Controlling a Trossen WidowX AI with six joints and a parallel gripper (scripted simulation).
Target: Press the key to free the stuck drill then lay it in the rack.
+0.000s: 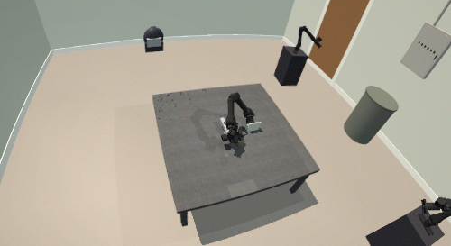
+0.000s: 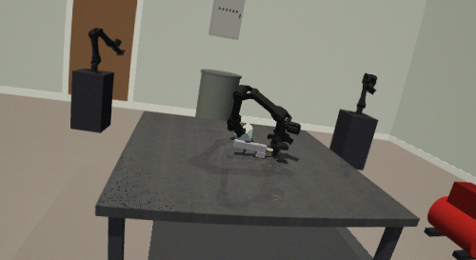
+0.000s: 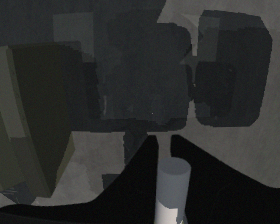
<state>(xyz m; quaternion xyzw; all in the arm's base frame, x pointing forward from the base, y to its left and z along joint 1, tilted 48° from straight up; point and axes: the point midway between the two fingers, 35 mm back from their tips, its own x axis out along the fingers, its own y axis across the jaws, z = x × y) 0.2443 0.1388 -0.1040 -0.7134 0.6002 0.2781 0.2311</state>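
My gripper (image 3: 162, 142) (image 2: 276, 152) is shut low over the table. In the wrist view its black fingers flank a pale grey cylinder, the drill (image 3: 173, 187), and are shut on it. A pale grey housing (image 2: 249, 145) (image 1: 223, 123) lies left of the fingers in the exterior view, with a short yellow part (image 2: 269, 150) between its end and the fingers. I cannot make out the key. An olive block (image 3: 38, 115) stands left of the fingers in the wrist view; whether it is the rack, I cannot tell.
A tilted white plate (image 1: 253, 126) (image 2: 247, 130) stands beside the arm's base. The dark table (image 1: 194, 172) (image 2: 190, 191) bears small dark specks near one corner. Other arms on pedestals (image 1: 289, 66) (image 2: 91, 101) and a grey-green bin (image 1: 371, 115) stand off the table.
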